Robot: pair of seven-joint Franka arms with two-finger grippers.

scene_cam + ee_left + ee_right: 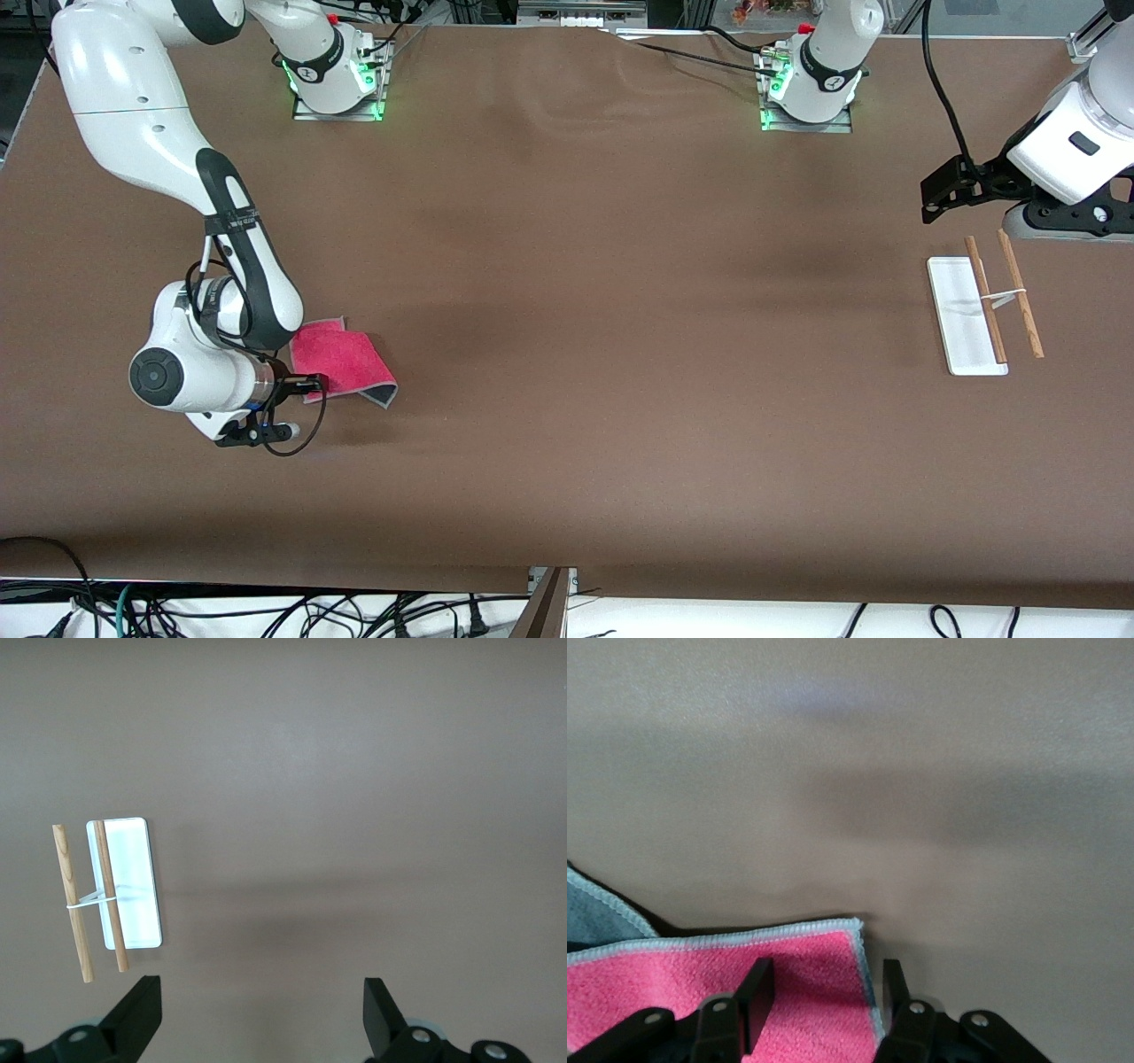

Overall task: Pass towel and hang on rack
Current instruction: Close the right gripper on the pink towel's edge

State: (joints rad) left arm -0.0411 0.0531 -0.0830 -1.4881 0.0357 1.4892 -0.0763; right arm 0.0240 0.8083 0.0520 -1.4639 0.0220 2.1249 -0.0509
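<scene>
The towel (pixel 341 361) is lying pink face up on the bench (pixel 585 354) toward the right arm's end, one corner folding over to show its grey underside. The right gripper (pixel 306 384) is sitting low at the towel's edge, its fingers (pixel 756 992) standing a little apart and straddling the stitched hem. The rack (pixel 983 306) is resting near the edge at the left arm's end. The left gripper (pixel 261 1014) is waiting above the bench close to the rack, fingers spread wide and holding nothing.
</scene>
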